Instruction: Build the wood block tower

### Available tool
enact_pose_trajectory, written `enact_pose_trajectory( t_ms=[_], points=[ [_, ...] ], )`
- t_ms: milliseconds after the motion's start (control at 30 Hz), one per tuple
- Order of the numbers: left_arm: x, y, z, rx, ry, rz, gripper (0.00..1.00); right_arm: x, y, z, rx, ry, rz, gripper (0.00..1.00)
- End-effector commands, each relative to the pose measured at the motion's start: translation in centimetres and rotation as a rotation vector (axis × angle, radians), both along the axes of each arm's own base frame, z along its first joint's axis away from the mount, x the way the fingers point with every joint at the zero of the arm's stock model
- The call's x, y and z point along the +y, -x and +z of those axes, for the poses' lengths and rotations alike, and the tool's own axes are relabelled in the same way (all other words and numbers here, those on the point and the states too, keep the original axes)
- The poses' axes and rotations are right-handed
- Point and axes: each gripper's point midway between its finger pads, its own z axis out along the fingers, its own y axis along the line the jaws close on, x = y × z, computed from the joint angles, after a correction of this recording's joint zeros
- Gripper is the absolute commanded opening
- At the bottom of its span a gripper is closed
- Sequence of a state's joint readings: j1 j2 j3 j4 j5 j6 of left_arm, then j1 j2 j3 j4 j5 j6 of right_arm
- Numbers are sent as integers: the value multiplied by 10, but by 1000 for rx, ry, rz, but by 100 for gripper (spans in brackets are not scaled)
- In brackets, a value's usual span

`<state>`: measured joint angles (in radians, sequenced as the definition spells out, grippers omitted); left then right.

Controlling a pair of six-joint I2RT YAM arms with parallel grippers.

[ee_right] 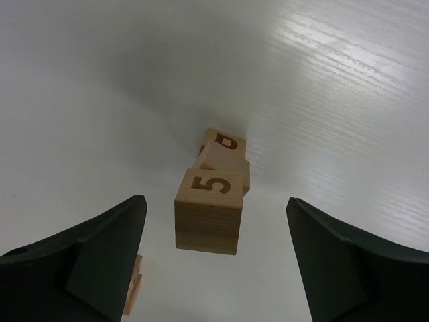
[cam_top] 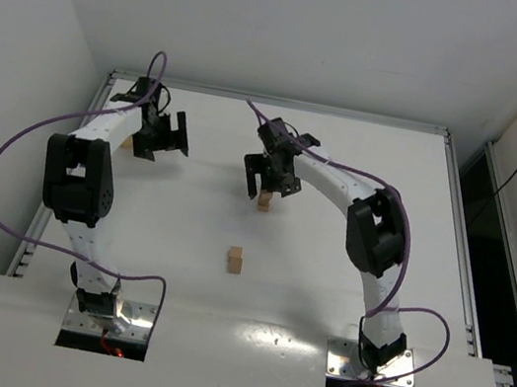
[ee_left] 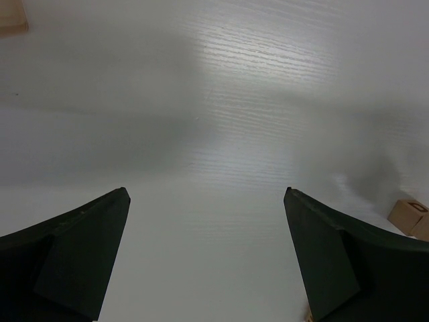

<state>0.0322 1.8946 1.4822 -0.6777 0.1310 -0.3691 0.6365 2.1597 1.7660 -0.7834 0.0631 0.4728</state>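
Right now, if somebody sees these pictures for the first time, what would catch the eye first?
First the tower, a narrow stack of wood cubes at the far middle of the table, its top cube marked 5, standing free between the open jaws of the right gripper. Then two loose cubes together near the table's centre, and the left gripper, open, at far left.

Jaws of right gripper [ee_right: 214, 201] spread wide, clear of the tower [ee_right: 223, 164] standing between them on white table [ee_right: 335, 100] — top block [ee_right: 208, 225] marked 5, lower ones twisted off-square. Two more blocks peek behind lower-left finger.
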Motion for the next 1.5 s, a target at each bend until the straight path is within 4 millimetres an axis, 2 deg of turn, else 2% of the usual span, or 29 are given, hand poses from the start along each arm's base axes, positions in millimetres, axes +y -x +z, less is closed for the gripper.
enact_pose_trajectory(
  t_ms=[0, 67, 100, 133, 167, 200, 300, 333, 367, 467, 500, 533, 600, 633, 667, 733, 767, 800, 967, 1067, 1100, 1167, 1200, 1233, 1267, 1333, 1367, 1400, 1467],
  points=[
    [-5, -3, -1, -15, 11, -34, 100, 16, -2, 40, -105, -83, 99, 83],
    [-5, -3, 4, -28, 6, -42, 100, 14, 10, 46, -137, -102, 154, 84],
    [-5, -3, 8, -38, 6, -42, 100, 20, 4, 86, -261, -181, 176, 84],
    [-5, -3, 8, -38, 6, -42, 100, 11, 18, 77, -263, -177, 209, 85],
    [-5, -4, 12, -47, 5, -42, 100, 14, 27, 89, -298, -215, 246, 90],
    [-5, -1, 12, -45, 5, -42, 100, 11, 37, 111, -374, -251, 273, 94],
    [-5, 2, 12, -44, 5, -42, 100, 1, 52, 125, -435, -205, 367, 99],
    [-7, 2, 16, -53, 13, -47, 100, -5, 59, 122, -448, -166, 419, 99],
    [-7, 2, 20, -62, 13, -47, 100, -9, 63, 134, -484, -168, 438, 99],
    [-6, 5, 20, -65, 4, -63, 100, -7, 84, 134, -468, -204, 608, 94],
    [-7, 5, 25, -78, 4, -79, 100, 4, 104, 133, -445, -276, 758, 93],
    [-7, 5, 25, -78, 4, -79, 100, 11, 115, 141, -438, -341, 800, 90],
    [-9, 3, 28, -89, 9, -94, 100, 17, 142, 138, -421, -374, 1009, 90],
    [-8, 3, 28, -91, 3, -105, 100, 24, 170, 131, -360, -427, 1158, 90],
    [-8, 3, 28, -91, 3, -105, 100, 26, 181, 126, -299, -445, 1177, 90],
    [-8, 3, 28, -92, -2, -113, 100, 28, 192, 121, -279, -457, 1321, 95],
    [-5, 2, 28, -91, -14, -106, 100, 24, 200, 105, -198, -438, 1353, 98],
    [-5, 2, 28, -91, -14, -106, 100, 24, 204, 100, -207, -432, 1425, 100],
    [-4, 2, 27, -91, -22, -101, 100, 24, 204, 83, -226, -363, 1504, 100],
    [-4, 2, 24, -82, -21, -102, 100, 28, 196, 69, -230, -323, 1472, 92],
    [-4, 2, 24, -82, -21, -102, 100, 32, 187, 58, -266, -282, 1451, 88],
    [-4, 2, 19, -71, -20, -102, 100, 31, 189, 45, -259, -276, 1390, 84],
    [-4, 2, 19, -71, -20, -102, 100, 33, 176, 44, -351, -251, 1314, 71],
    [-4, 2, 19, -71, -20, -102, 100, 40, 170, 49, -394, -259, 1312, 71],
    [-4, 2, 19, -71, -20, -102, 100, 42, 170, 49, -400, -260, 1279, 62],
    [-5, 3, 20, -72, -12, -106, 100, 43, 165, 41, -376, -243, 1229, 51],
    [-5, 3, 20, -72, -12, -106, 100, 50, 162, 45, -366, -242, 1215, 43],
    [-5, 3, 16, -62, -11, -106, 100, 52, 161, 32, -308, -234, 1201, 39],
    [-5, 3, 16, -62, -11, -106, 100, 62, 152, 38, -263, -259, 1114, 27]
  ],
)
